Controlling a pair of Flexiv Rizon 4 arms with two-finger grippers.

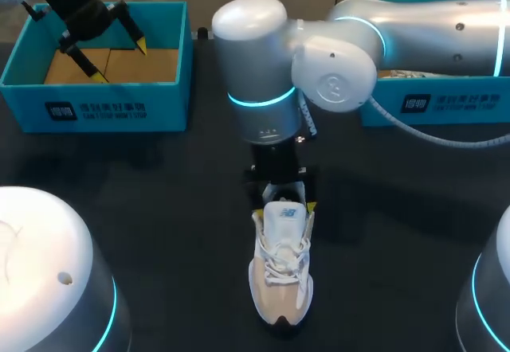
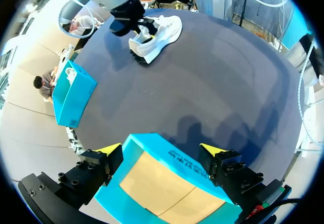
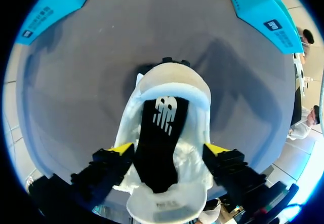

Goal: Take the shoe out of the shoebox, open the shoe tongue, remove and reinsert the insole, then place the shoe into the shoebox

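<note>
A white and beige shoe stands upright on the dark table, toe toward the near edge. My right gripper hangs over its opening. In the right wrist view the gripper is open, one finger on each side of the shoe, and a black insole lies inside. My left gripper is open and empty above the teal shoebox at the far left. The left wrist view shows that gripper over the box's wall, with the shoe far ahead.
A second teal box stands at the far right, partly hidden by my right arm; it also shows in the left wrist view. Bare dark table lies between the boxes and around the shoe.
</note>
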